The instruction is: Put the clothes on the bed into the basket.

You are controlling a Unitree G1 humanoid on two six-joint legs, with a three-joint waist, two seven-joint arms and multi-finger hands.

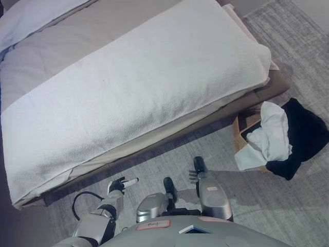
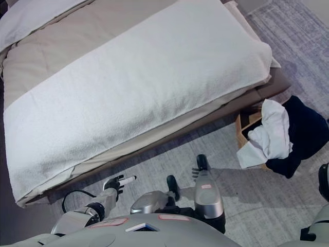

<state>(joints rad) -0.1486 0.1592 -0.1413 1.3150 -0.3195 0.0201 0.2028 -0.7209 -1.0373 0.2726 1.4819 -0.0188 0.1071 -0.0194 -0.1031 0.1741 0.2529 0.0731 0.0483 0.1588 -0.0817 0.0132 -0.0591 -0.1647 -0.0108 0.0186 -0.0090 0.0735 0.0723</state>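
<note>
A brown basket (image 1: 243, 127) stands on the floor by the bed's near right corner. A white garment (image 1: 271, 135) hangs over its front edge, and a black garment (image 1: 307, 129) drapes over its right side. The bed (image 1: 61, 46) carries a white blanket (image 1: 139, 87); no loose clothes show on it. My left hand (image 1: 121, 184) hangs low at the lower left, over the carpet near the bed's edge, open and holding nothing. My right hand (image 1: 198, 168) is also open, out of view.
Grey carpet (image 1: 288, 46) covers the floor around the bed and basket. A white pillow (image 1: 36, 18) lies at the far left end of the bed. The bed's long side runs diagonally in front of me.
</note>
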